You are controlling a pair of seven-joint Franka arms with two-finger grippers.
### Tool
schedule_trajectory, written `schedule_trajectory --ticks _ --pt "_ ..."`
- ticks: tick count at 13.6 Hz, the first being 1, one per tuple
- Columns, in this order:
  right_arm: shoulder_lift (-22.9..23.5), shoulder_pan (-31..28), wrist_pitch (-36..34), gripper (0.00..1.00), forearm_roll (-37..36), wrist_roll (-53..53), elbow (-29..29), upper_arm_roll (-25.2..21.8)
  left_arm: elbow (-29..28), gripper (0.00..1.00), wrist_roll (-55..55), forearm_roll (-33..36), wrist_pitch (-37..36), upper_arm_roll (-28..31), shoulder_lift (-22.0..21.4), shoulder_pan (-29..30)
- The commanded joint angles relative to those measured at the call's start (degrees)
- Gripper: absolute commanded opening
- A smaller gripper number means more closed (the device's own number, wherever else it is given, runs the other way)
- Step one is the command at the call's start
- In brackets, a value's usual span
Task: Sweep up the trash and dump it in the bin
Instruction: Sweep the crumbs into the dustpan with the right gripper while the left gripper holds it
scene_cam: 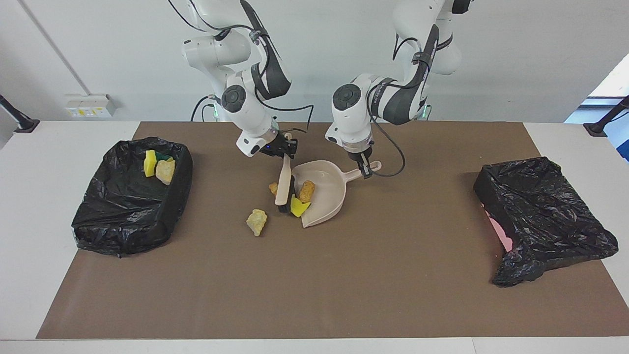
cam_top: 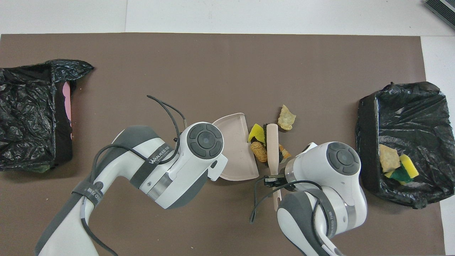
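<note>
My left gripper point(scene_cam: 364, 170) is shut on the handle of the beige dustpan point(scene_cam: 325, 183) point(cam_top: 233, 140), which rests on the mat; the arm hides this gripper in the overhead view. My right gripper point(scene_cam: 286, 151) point(cam_top: 273, 176) is shut on the handle of the beige brush point(scene_cam: 283, 184) point(cam_top: 272, 144), whose bristle end stands at the pan's mouth. Of the trash, an orange-tan chunk point(scene_cam: 307, 191) point(cam_top: 259, 152) lies just inside the mouth. A yellow chunk point(scene_cam: 298, 207) point(cam_top: 256, 131) sits on the lip. A small orange piece point(scene_cam: 273, 188) lies beside the brush. A pale yellow chunk point(scene_cam: 257, 221) point(cam_top: 286, 122) lies apart on the mat.
A bin lined with a black bag point(scene_cam: 123, 221) point(cam_top: 366, 142) stands at the right arm's end of the table and holds several chunks point(scene_cam: 158, 166) point(cam_top: 396, 163). A second black-bagged container point(scene_cam: 540, 216) point(cam_top: 28, 113), with pink showing, sits at the left arm's end. A brown mat point(scene_cam: 314, 285) covers the table.
</note>
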Motion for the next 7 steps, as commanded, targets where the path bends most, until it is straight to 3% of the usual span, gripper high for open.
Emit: schedule_trajectory --ticks 1,3,7 --pt "1.2 -1.9 -7.9 0.0 4.2 -0.8 7.4 -0.5 -1.8 0.0 0.8 1.1 -0.9 0.3 -1.8 -0.6" --pt "0.9 -8.2 -20.0 0.0 0.7 -2.5 12.4 -0.8 -1.8 0.0 0.7 1.0 -0.9 0.3 -1.8 -0.7" --pt "0.5 -9.2 -24.6 0.0 -26.7 -11.2 13.2 -0.5 -2.4 0.0 0.5 0.9 -0.8 0.3 -2.2 -0.7"
